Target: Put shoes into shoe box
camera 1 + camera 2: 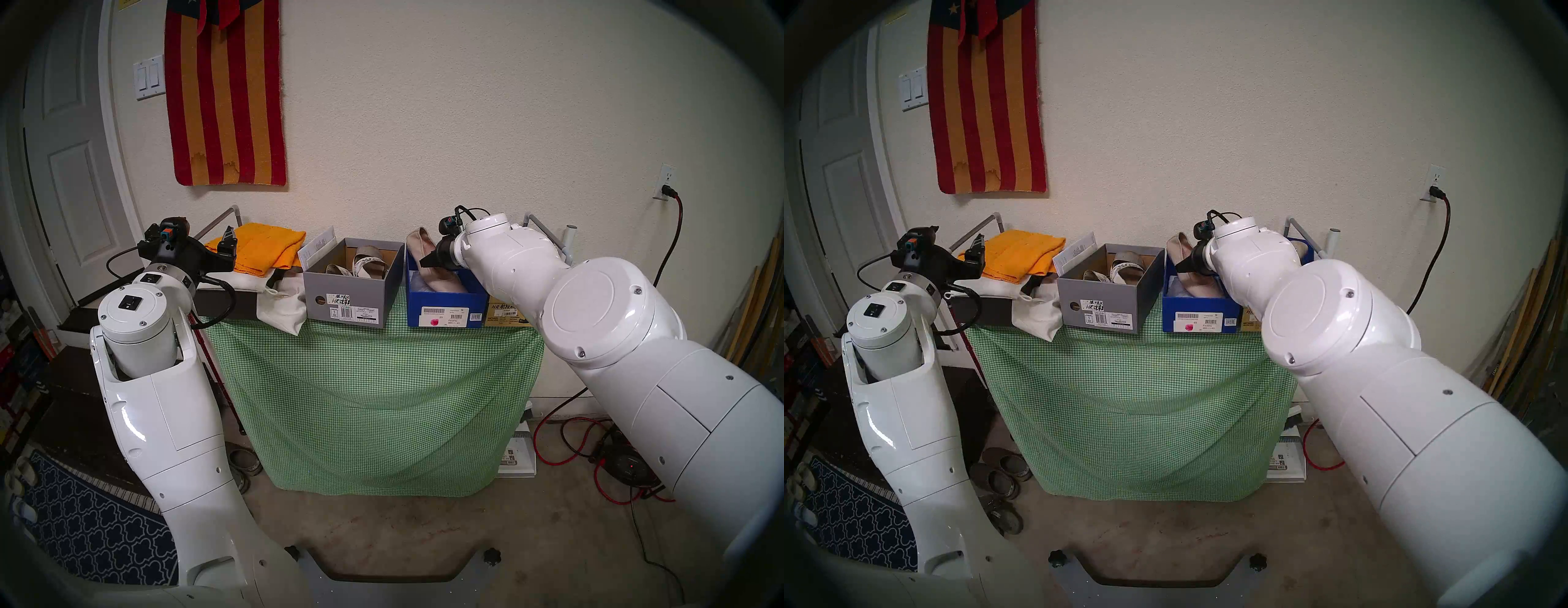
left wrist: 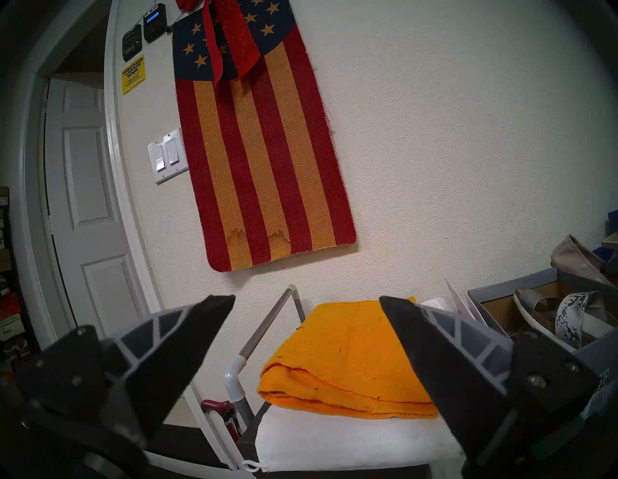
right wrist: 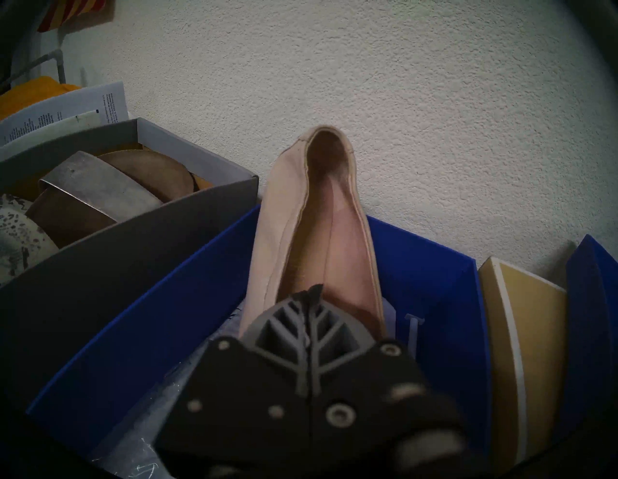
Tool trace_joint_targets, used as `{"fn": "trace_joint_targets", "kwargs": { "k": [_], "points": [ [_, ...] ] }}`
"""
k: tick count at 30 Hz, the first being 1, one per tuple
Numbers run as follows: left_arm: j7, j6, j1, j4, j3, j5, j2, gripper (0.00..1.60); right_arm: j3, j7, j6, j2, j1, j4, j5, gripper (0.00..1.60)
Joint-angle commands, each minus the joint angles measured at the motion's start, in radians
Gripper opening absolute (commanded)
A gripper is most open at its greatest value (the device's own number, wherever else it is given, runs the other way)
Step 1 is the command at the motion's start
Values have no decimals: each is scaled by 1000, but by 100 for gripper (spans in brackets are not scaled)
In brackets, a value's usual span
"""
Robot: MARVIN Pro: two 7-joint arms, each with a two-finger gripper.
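A beige ballet flat (image 1: 419, 244) (image 3: 284, 234) leans heel-up out of the blue shoe box (image 1: 445, 303) (image 3: 431, 267), against the wall. Its toe lies lower in the same box. My right gripper (image 1: 425, 264) (image 3: 312, 291) is shut, its tips together inside the leaning flat's opening; I see nothing between them. The white-soled sandals (image 1: 365, 263) (image 2: 568, 311) with silver and snakeskin straps lie in the grey shoe box (image 1: 345, 297). My left gripper (image 1: 228, 244) (image 2: 307, 299) hangs open and empty over the table's left end.
A folded orange towel (image 1: 263, 246) lies on white cloth (image 1: 282, 308) left of the grey box. A tan box (image 1: 505, 316) stands right of the blue one. A green checked cloth (image 1: 373, 382) drapes the table. Worn dark clogs (image 1: 1000, 479) and red cables (image 1: 594, 450) lie on the floor.
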Motion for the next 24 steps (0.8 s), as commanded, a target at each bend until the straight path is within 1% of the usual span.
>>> {"fn": "trace_joint_targets", "kwargs": {
  "k": [1, 7, 9, 10, 11, 12, 13, 14, 15, 17, 19, 21, 24],
  "points": [
    [0, -1, -1, -5, 0, -1, -1, 160, -8, -7, -14, -2, -6, -7, -10, 160],
    [-1, -1, -1, -5, -1, 1, -2, 160, -7, -4, -23, 4, -11, -10, -19, 160],
    [-1, -1, -1, -5, -1, 1, -2, 160, -7, -4, -25, 5, -13, -11, -20, 157],
    [-2, -2, -2, -5, -2, 1, -2, 160, -8, -3, -29, 6, -15, -11, -22, 130],
    [-2, -2, -2, -5, -2, 1, -2, 160, -8, -1, -33, 7, -16, -11, -25, 98],
    [-2, -2, -2, -5, -2, 2, -3, 160, -9, 0, -36, 8, -17, -12, -28, 87],
    [-2, -2, -2, -5, -2, 2, -3, 160, -9, 0, -41, 9, -19, -13, -31, 70],
    [-3, -2, -2, -5, -3, 2, -3, 160, -9, 1, -42, 10, -19, -13, -32, 62],
    [-3, -2, -2, -5, -3, 2, -3, 160, -9, 1, -42, 10, -19, -13, -32, 62],
    [-3, -3, -3, -5, -3, 3, -4, 160, -7, 2, -46, 11, -20, -13, -33, 55],
    [-4, -3, -3, -5, -3, 3, -4, 160, -7, 4, -51, 12, -19, -14, -36, 58],
    [-4, -3, -3, -5, -3, 4, -5, 160, -7, 8, -54, 13, -15, -15, -39, 73],
    [-5, -3, -3, -5, -4, 5, -5, 160, -8, 12, -59, 14, -12, -16, -44, 74]
  ]
}}
